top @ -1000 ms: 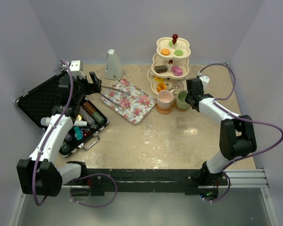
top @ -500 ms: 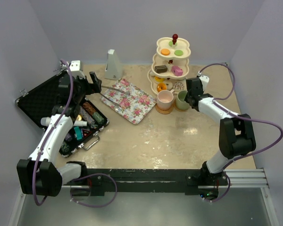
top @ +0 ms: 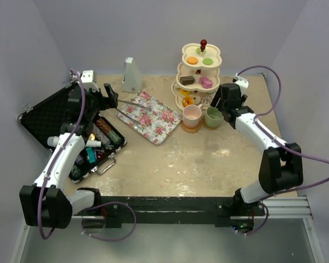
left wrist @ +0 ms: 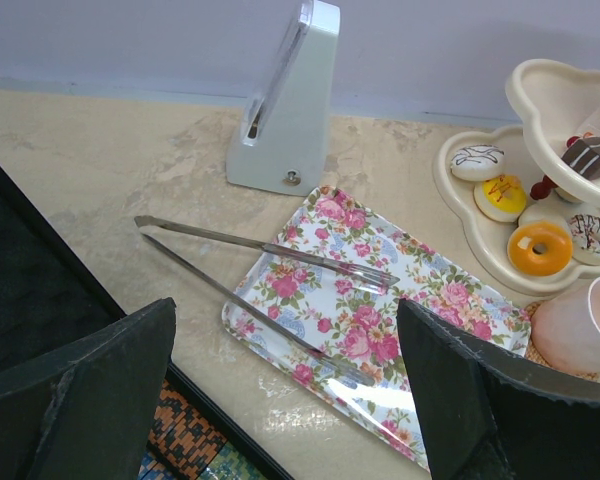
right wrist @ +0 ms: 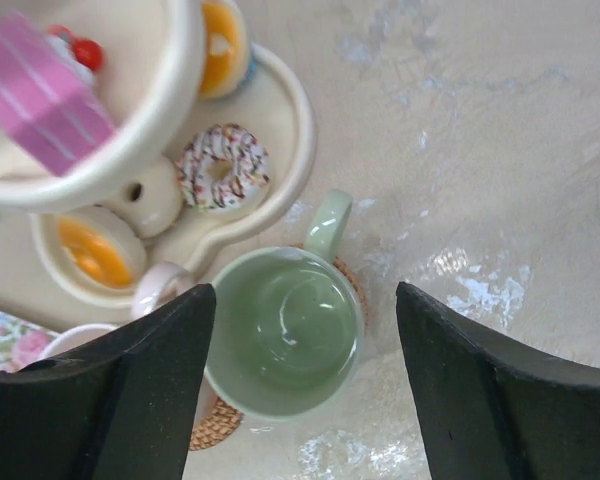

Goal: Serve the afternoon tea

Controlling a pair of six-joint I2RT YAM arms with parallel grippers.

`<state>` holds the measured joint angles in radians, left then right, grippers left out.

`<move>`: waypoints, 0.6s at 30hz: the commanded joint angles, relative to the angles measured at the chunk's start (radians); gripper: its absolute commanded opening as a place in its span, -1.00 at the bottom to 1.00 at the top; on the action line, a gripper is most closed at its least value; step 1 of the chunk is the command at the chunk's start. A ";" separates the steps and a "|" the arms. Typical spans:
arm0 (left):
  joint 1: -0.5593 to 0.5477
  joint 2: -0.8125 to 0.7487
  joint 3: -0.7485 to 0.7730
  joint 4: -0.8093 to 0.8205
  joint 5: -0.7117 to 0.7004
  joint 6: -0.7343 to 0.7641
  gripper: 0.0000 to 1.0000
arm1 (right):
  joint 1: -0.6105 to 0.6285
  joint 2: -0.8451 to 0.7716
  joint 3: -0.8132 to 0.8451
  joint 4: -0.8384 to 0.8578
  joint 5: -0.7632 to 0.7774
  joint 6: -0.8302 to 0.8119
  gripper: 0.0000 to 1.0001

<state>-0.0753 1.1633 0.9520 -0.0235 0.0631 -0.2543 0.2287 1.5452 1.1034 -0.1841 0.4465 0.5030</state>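
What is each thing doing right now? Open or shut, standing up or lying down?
Green mug: upright, empty, on a woven coaster.
Pink mug: upright, on another coaster.
Tier stand: upright, loaded with treats.
Black case: open, tools inside.
Tongs: lying flat, tips on the floral tray.
Left gripper: open, holding nothing.
Right gripper: open, above the green mug.

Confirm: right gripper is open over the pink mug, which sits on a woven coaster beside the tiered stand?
Wrong mug. The open right gripper hangs over the green mug, not the pink one; the right wrist view shows it. The mug does sit on a woven coaster beside the tiered stand.
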 commanded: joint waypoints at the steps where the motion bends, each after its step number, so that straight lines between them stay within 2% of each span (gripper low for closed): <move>1: -0.007 0.003 0.033 0.037 -0.011 -0.011 0.93 | -0.002 -0.109 0.027 0.103 -0.032 -0.058 0.56; 10: -0.007 -0.011 0.013 0.062 -0.025 0.003 0.97 | -0.034 -0.261 -0.059 0.285 -0.094 -0.109 0.61; 18: -0.009 -0.151 -0.070 0.190 -0.046 0.087 0.99 | -0.034 -0.500 -0.138 0.494 -0.095 -0.259 0.61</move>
<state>-0.0757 1.1187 0.9257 0.0296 0.0418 -0.2230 0.1955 1.1618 0.9920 0.1169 0.3626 0.3511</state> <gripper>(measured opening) 0.992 0.801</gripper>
